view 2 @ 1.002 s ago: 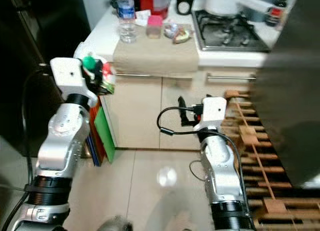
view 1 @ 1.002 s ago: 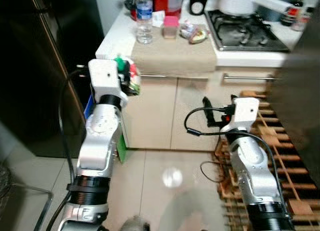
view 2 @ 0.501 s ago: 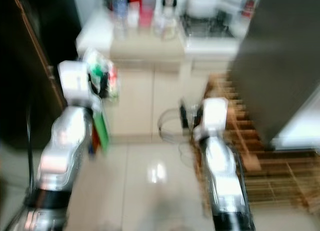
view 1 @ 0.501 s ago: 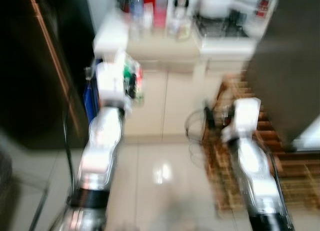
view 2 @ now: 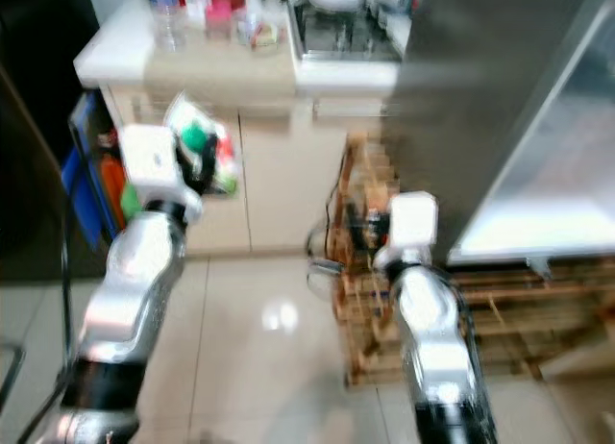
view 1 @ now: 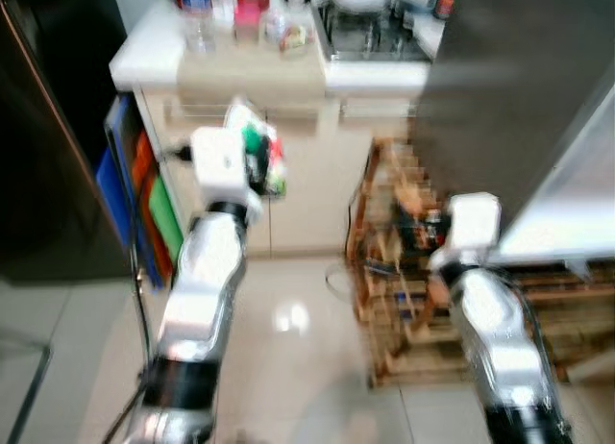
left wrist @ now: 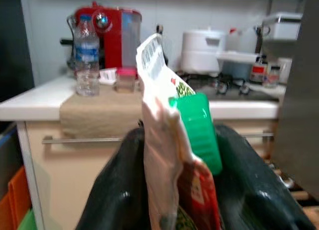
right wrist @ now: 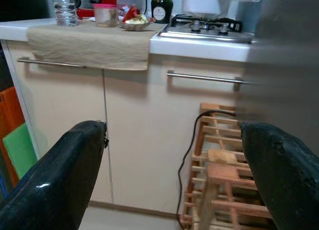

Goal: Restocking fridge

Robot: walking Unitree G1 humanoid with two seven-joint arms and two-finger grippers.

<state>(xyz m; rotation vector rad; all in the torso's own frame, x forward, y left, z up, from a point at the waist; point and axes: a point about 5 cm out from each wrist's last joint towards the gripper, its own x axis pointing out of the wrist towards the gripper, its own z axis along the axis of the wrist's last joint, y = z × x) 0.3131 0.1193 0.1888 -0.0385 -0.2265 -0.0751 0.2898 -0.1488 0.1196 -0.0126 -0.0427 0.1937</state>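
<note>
Left claw (left wrist: 174,190) clamped on a snack packet (left wrist: 164,155) with a green clip (left wrist: 197,130), held up in front of the cream cabinet (view 1: 307,194) under the bench (view 1: 154,64). Right claw (right wrist: 169,155) wide open, empty, near the wooden rack (right wrist: 219,180). Views blurred.

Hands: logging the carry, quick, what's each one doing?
Left hand: shut on a packet with a green clip.
Right hand: open, holding nothing.
</note>
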